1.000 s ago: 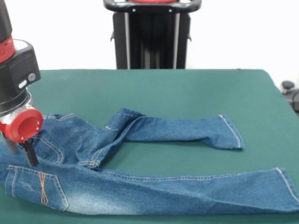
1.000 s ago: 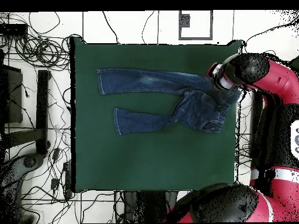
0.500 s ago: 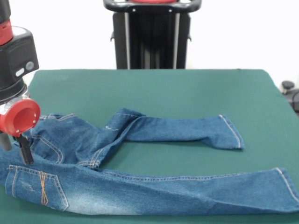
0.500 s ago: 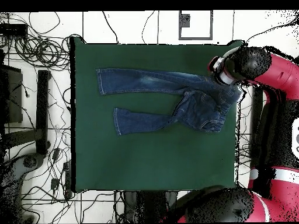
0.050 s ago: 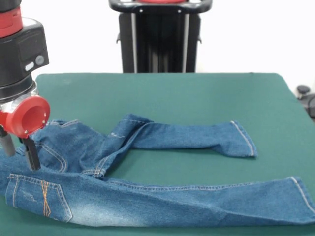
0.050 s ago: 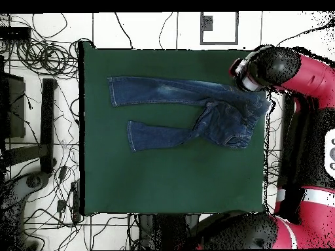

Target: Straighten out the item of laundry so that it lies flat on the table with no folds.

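Observation:
The blue jeans (image 5: 147, 196) lie on the green table (image 5: 197, 98), waist to the left and both legs running right. The near leg is stretched out straight. The far leg (image 5: 197, 136) is shorter in view and folded over at the thigh (image 5: 110, 152). The waist area is rumpled. My gripper (image 5: 18, 153) hangs over the waist at the left edge, its two fingers apart and nothing between them; the dark fingertip (image 5: 32, 158) is well above the denim. In the overhead view the jeans (image 6: 190, 108) lie in the table's upper half, with the gripper (image 6: 243, 73) above the waist end at the right.
The table's left edge (image 5: 10, 216) in the front view is close beside the gripper. Cables (image 6: 39, 59) and a black stand (image 6: 47, 124) lie on the floor beyond the far table side in the overhead view.
The gripper shifted along the waist, first left and up, then back right a little. The jeans lie as before.

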`<action>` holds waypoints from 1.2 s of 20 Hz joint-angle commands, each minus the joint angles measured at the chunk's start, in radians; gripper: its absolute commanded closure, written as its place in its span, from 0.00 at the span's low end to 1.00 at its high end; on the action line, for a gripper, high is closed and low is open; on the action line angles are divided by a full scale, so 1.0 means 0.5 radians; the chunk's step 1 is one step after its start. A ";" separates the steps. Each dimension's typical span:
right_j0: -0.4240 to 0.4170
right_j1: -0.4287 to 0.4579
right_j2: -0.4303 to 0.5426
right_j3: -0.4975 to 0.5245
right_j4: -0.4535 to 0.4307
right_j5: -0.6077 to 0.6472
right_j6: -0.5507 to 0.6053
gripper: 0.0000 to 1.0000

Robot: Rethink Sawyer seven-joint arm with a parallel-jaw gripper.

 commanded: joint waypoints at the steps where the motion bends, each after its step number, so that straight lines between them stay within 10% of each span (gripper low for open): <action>1: -0.045 0.014 0.160 0.533 0.121 0.117 -0.366 0.00; 24: -0.126 0.087 0.233 0.720 0.114 0.019 -0.523 0.00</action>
